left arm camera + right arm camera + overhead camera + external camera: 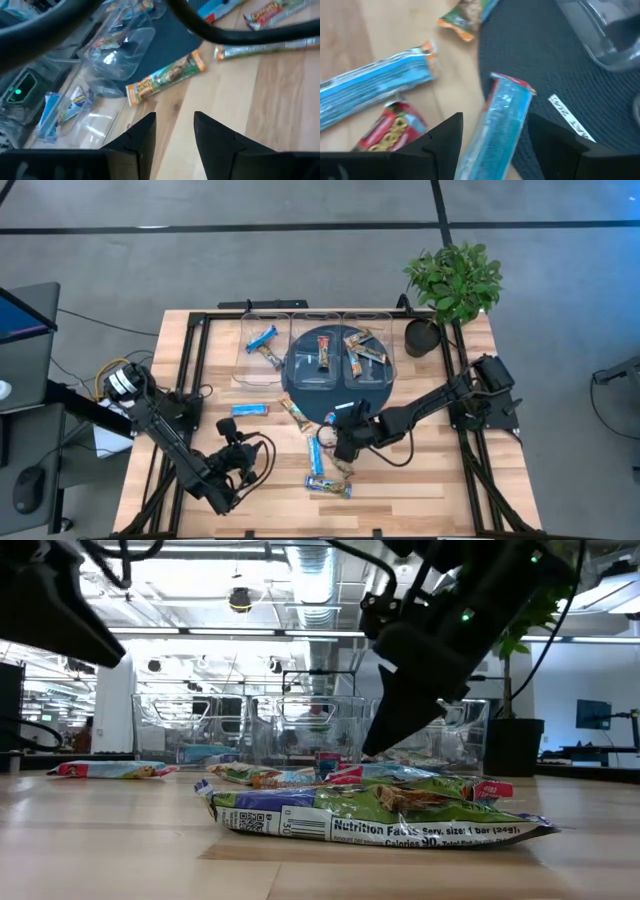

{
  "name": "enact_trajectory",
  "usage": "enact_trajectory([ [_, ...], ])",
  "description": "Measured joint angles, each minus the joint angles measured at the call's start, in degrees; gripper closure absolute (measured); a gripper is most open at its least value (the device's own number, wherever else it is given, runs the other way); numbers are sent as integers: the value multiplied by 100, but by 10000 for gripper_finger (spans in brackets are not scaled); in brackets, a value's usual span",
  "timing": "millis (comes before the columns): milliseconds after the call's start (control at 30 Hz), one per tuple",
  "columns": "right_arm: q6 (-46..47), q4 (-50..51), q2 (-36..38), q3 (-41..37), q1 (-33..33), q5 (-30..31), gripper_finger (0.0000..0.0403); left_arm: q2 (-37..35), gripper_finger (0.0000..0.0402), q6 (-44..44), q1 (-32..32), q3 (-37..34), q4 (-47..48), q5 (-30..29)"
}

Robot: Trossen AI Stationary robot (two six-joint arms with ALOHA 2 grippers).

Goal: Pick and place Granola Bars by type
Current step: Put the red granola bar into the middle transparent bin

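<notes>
Several foil granola bars lie on the wooden table and on the dark round mat. My right gripper is open and low at the mat's near edge. Its fingers stand on either side of a bright blue bar that lies across the mat's edge. Whether they touch it, I cannot tell. Another blue bar and a red-dark one lie beside it. My left gripper is partly open over bare wood, and an orange-brown and green bar lies ahead of it.
Three clear bins stand along the far side and hold a blue bar, a red-dark bar and orange-brown bars. A potted plant stands at the far right corner. Loose bars lie near the table's near edge.
</notes>
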State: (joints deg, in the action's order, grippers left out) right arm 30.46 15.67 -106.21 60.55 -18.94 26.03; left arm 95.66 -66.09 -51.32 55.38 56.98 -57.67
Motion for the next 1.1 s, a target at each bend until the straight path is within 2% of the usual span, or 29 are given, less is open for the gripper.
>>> enact_trajectory([
  [200,505,257,0,0,194,-27,188,0,274,-75,-54,-83,3,3],
  [600,564,185,0,0,138,-70,188,0,274,-71,-56,-83,1,-28],
  [800,587,72,-455,13,145,-233,188,1,274,-72,-56,-83,-6,-88],
  [1100,532,192,-561,29,164,-296,188,4,274,-52,-56,-83,-57,-180],
])
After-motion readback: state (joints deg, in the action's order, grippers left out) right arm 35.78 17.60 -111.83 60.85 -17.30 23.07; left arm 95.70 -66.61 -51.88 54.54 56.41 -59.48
